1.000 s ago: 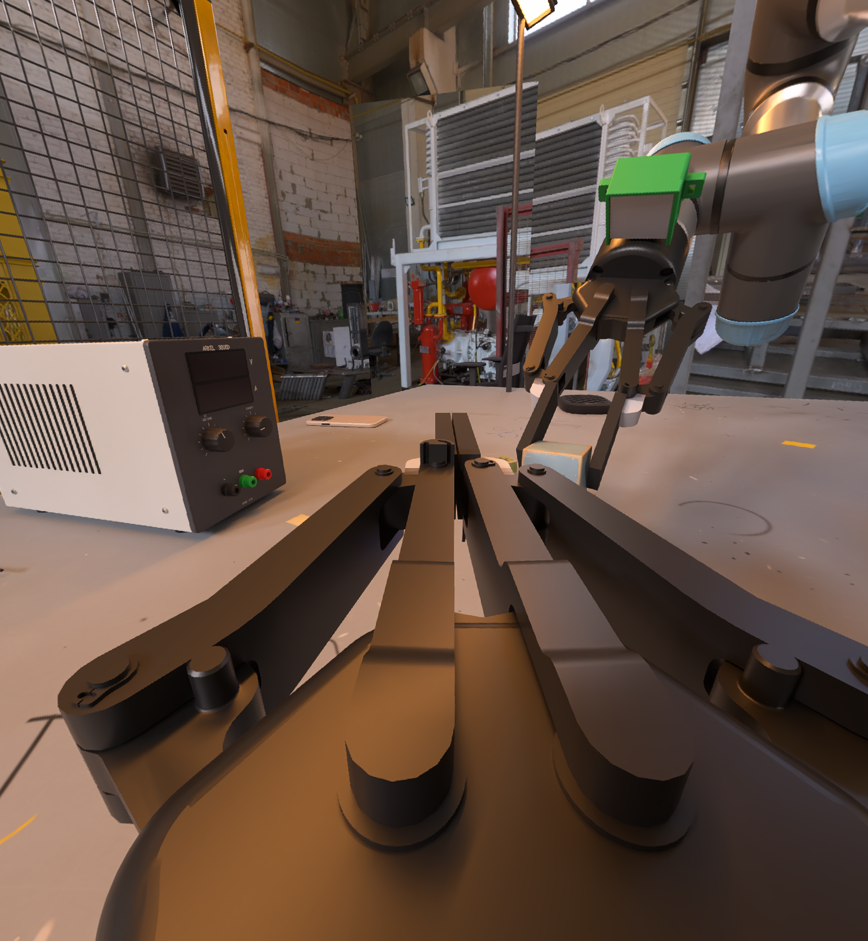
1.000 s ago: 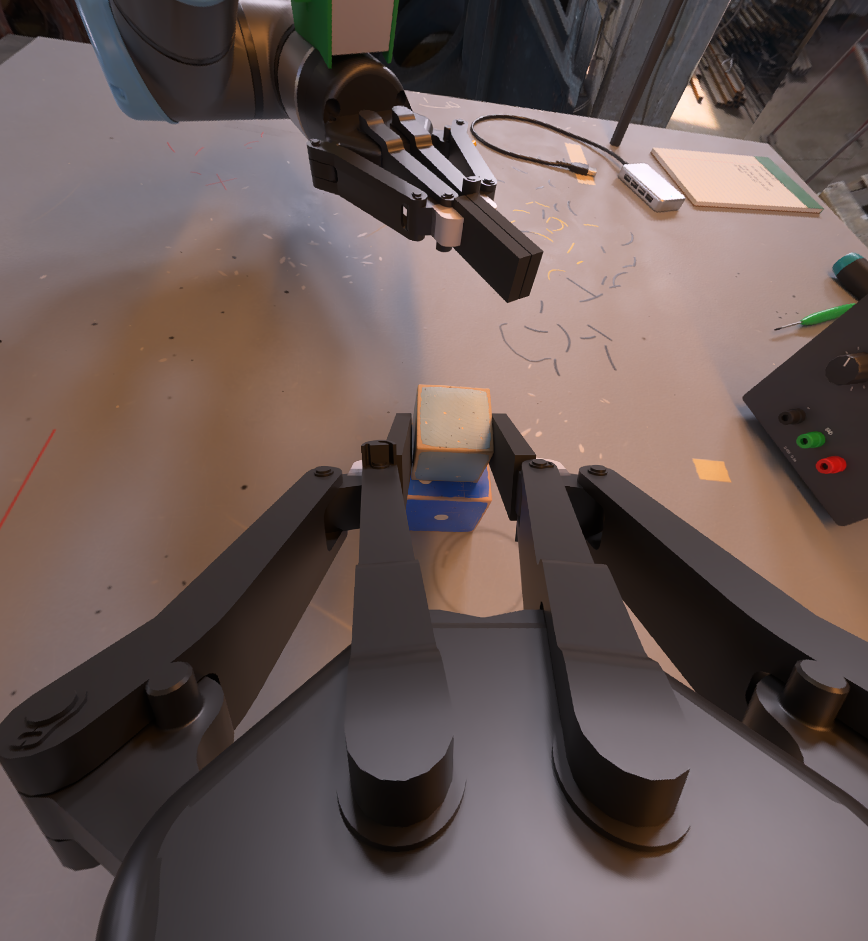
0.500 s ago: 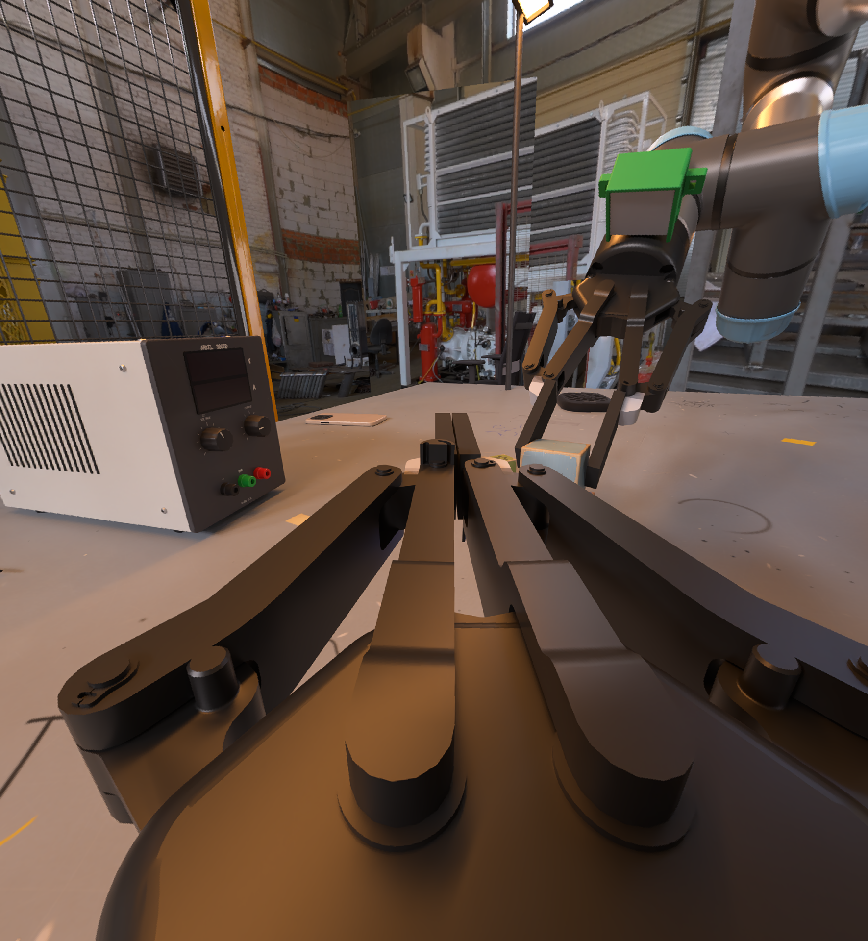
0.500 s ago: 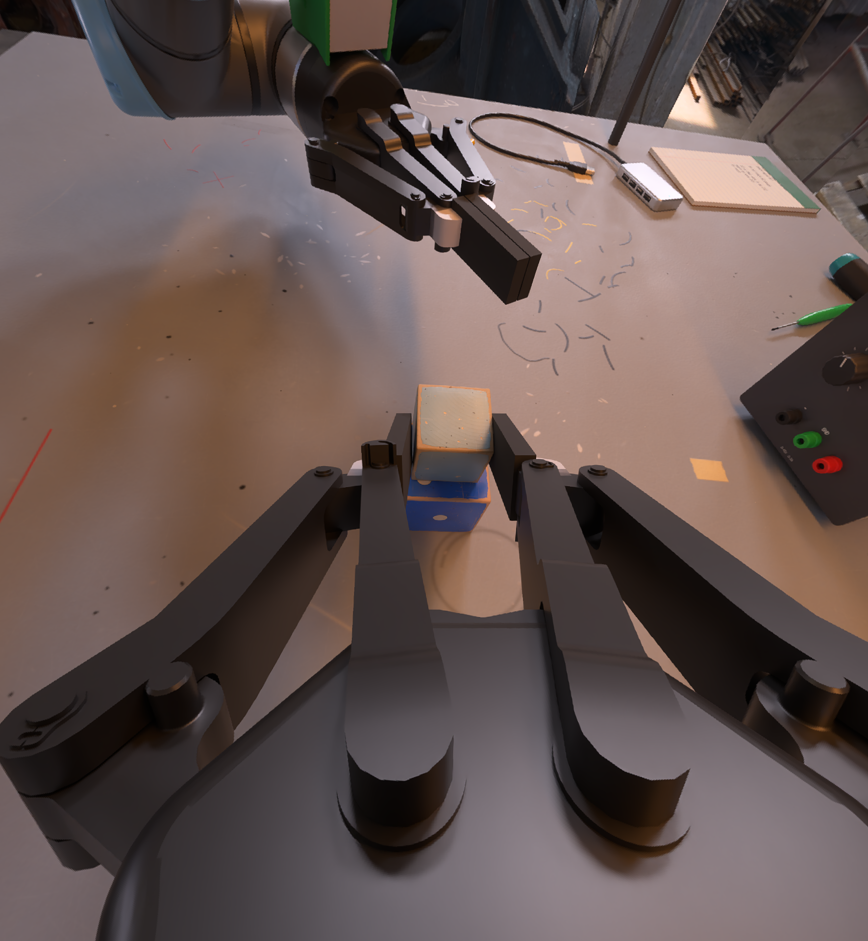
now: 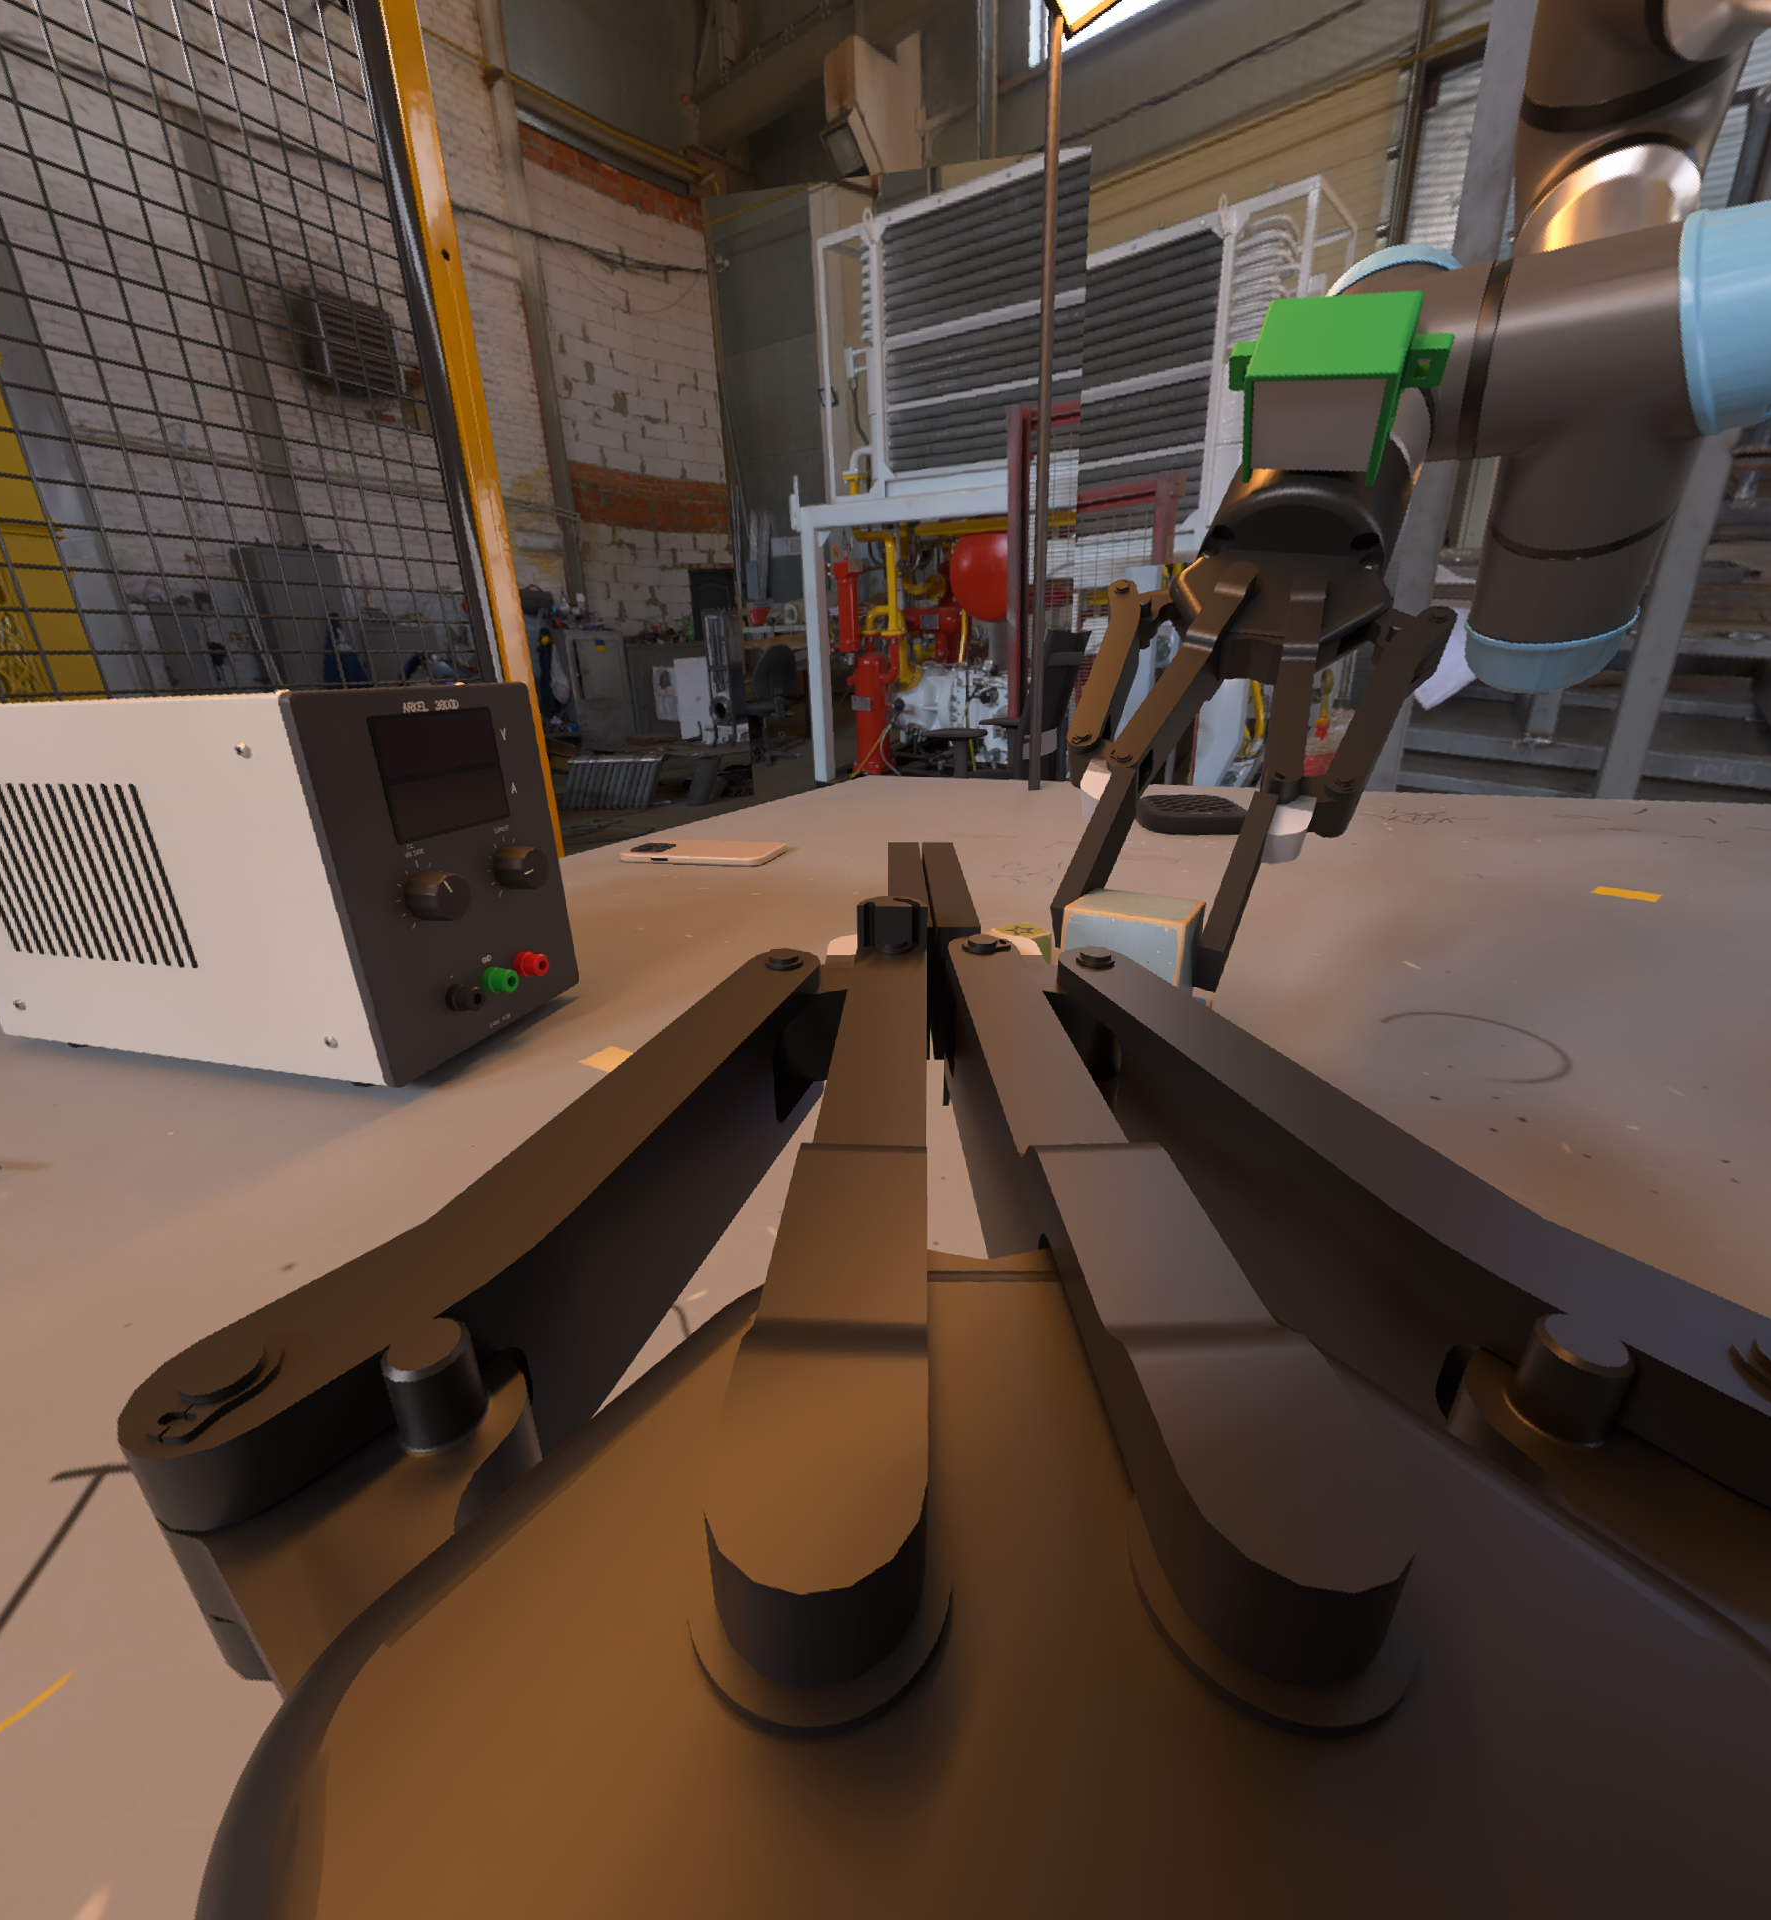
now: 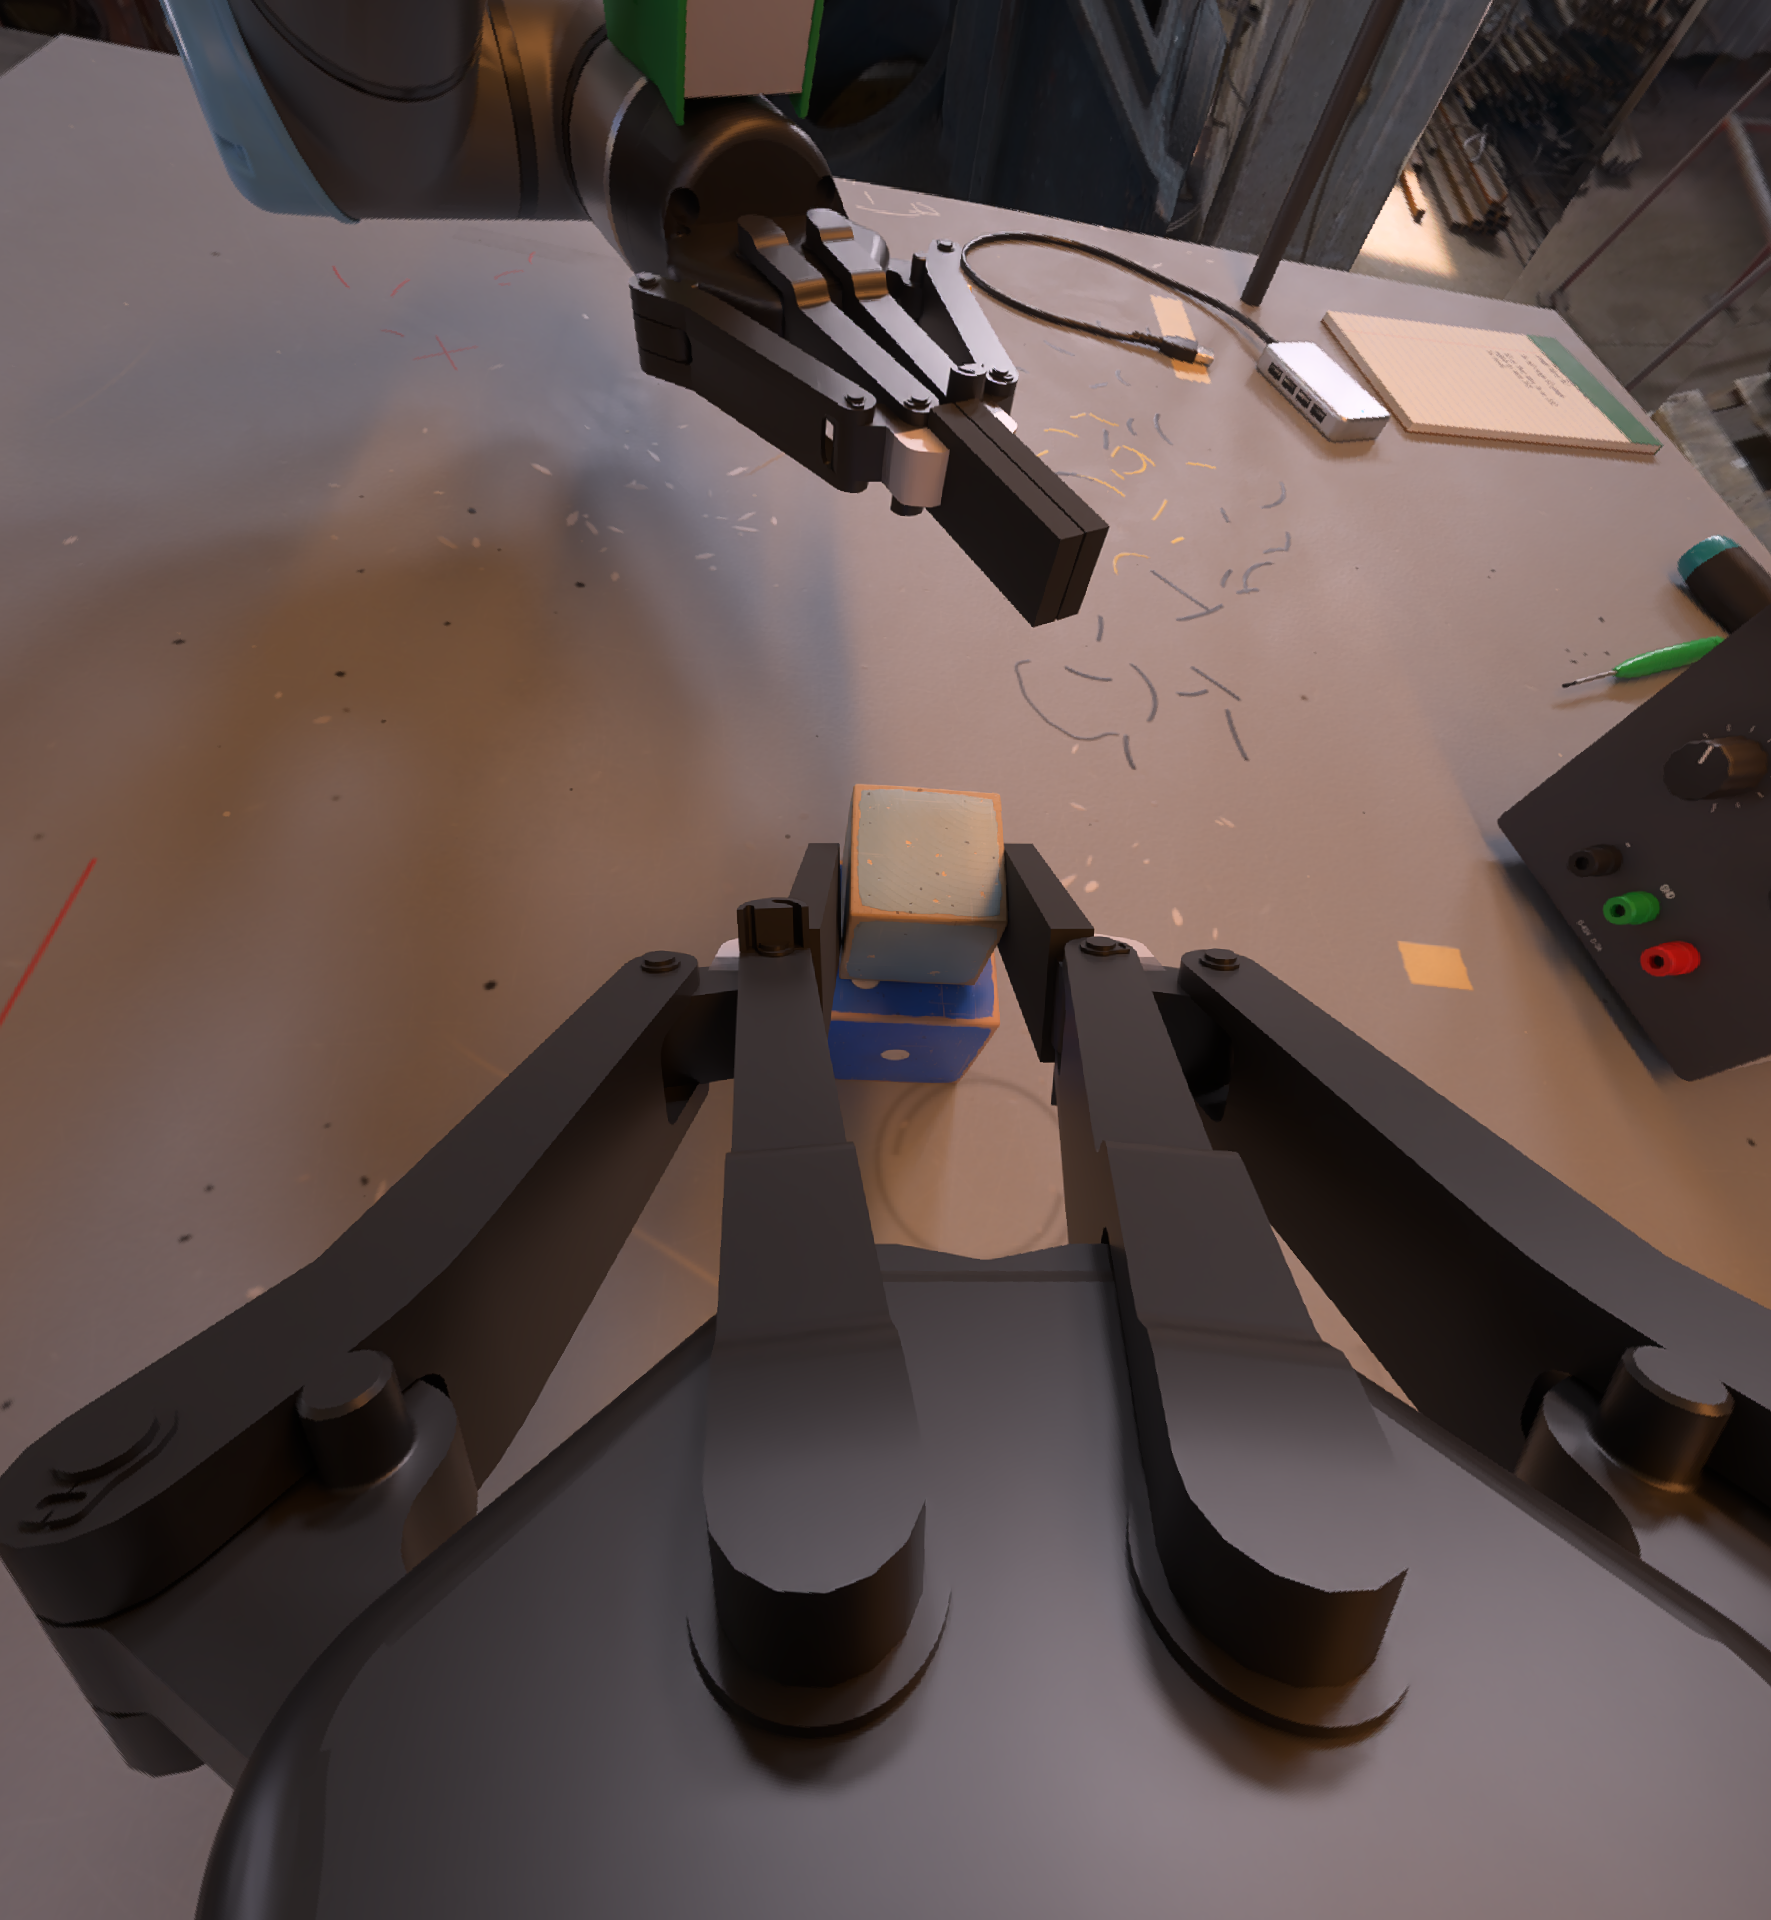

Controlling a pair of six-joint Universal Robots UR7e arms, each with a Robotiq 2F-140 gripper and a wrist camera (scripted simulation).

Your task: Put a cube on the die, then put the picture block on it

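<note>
Right wrist view: right end effector [image 6: 922,914] grips pale cube [image 6: 922,883], hiding much of die [image 6: 907,1044]; left end effector [image 6: 1052,561] closed.

The left gripper [image 6: 1052,566] was matte black, with 2 long flat fingers [image 6: 1006,509] and round pins at its joints. A small white piece sat on its side. Behind it was a bright green box and a shiny grey arm [image 6: 424,114] with a light blue ring. The right gripper [image 5: 1146,930] looked the same, black with thin bars, below a green box.
</note>
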